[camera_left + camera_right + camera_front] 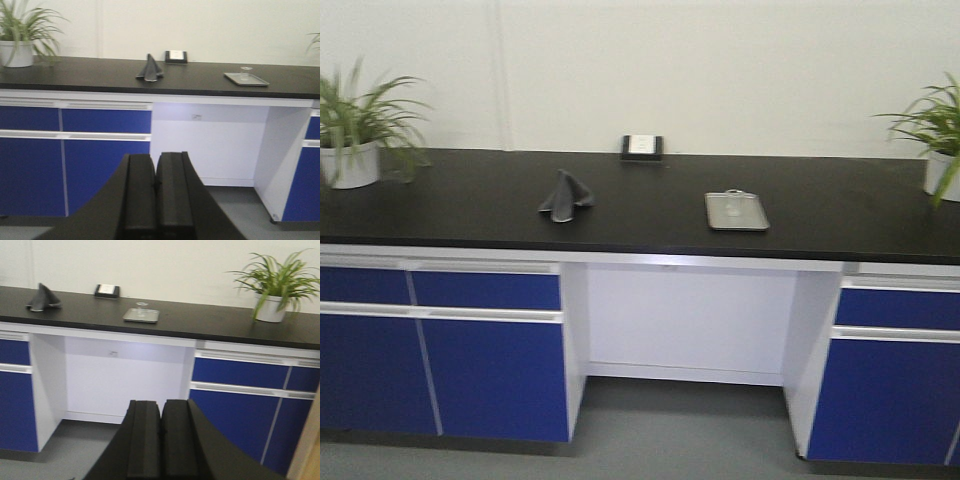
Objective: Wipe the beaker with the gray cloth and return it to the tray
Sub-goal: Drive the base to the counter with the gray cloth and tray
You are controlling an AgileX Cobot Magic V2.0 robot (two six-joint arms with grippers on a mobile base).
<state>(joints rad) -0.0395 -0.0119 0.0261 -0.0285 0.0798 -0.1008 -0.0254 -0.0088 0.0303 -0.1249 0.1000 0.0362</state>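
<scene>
A gray cloth [564,197] lies crumpled in a peak on the black counter, left of the middle. A metal tray [736,211] lies to its right, with a small clear beaker [734,193] at its far end. The cloth [149,69], tray [246,79] and beaker [245,70] show in the left wrist view, and the cloth [43,297], tray [141,315] and beaker [142,304] in the right wrist view. My left gripper [156,162] and right gripper [161,407] are shut and empty, low in front of the cabinets, far from the counter.
The black counter [840,210] sits on blue cabinets [490,370] with an open knee space in the middle. Potted plants stand at the left end [355,130] and the right end [940,140]. A small black socket box [642,147] sits at the wall.
</scene>
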